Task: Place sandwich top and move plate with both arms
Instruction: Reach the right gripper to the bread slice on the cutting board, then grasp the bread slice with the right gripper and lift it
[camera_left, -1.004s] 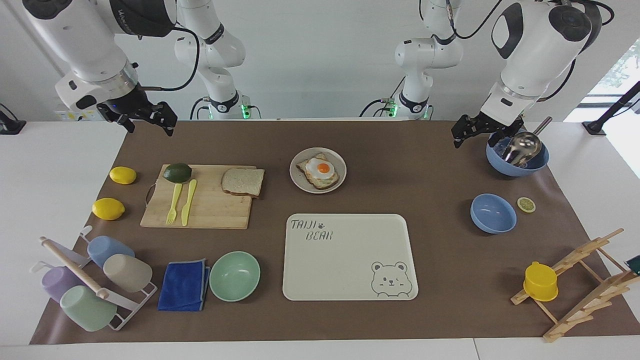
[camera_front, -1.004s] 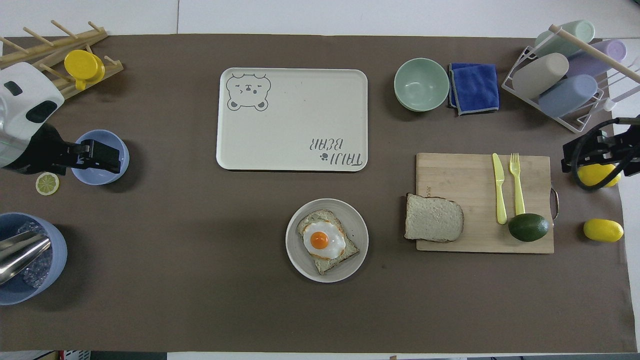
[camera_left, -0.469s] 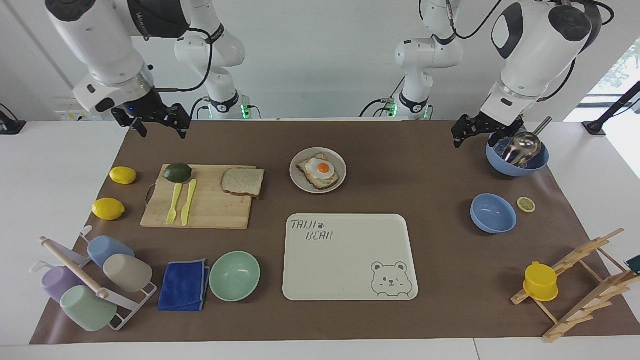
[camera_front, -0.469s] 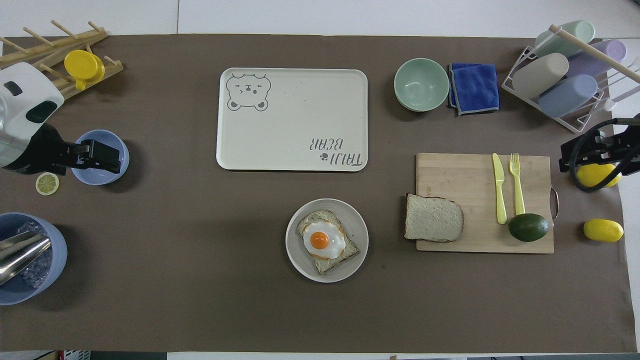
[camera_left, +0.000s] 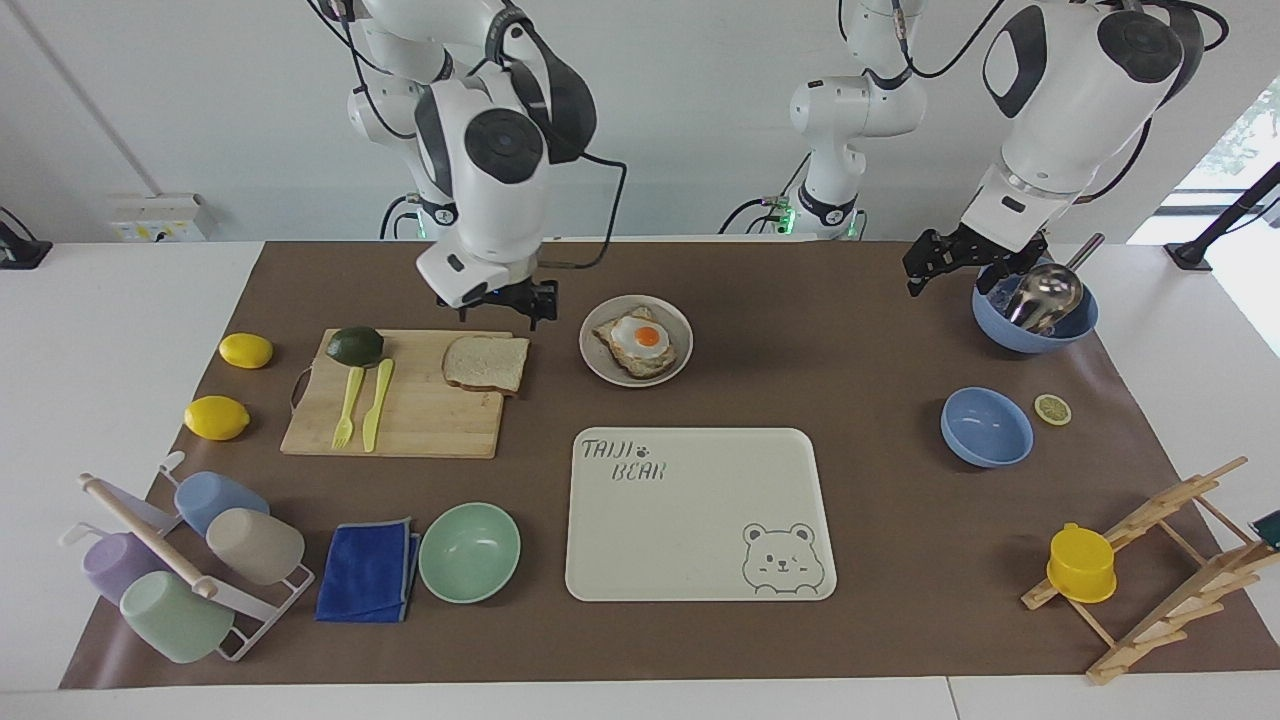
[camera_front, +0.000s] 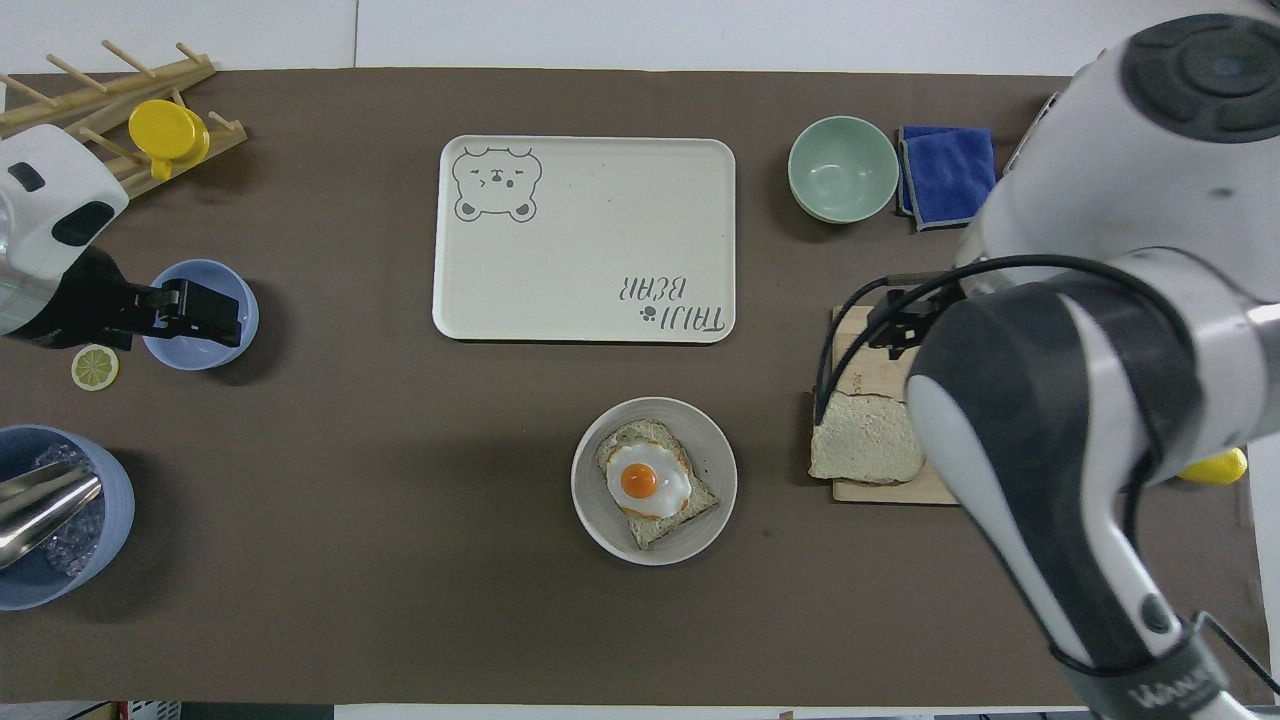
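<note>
Since the earlier frame I see my right arm has swung in from its end of the table, and the right gripper (camera_left: 503, 303) now hangs with its jaws apart, holding nothing, over the edge of the pale wooden cutting board (camera_left: 420, 420), just above the squarish slice of light brown bread (camera_left: 486, 363). That slice has not moved: it lies flat on the board's corner nearest the small round beige-grey plate (camera_left: 598, 362), which sits beside the board carrying toast topped with a fried egg (camera_left: 640, 340). The right arm's forearm points steeply down, wrist bent over the board. My left arm has stayed put, waiting, its left gripper (camera_left: 935, 262) open and empty above the table near the small blue bowl.
</note>
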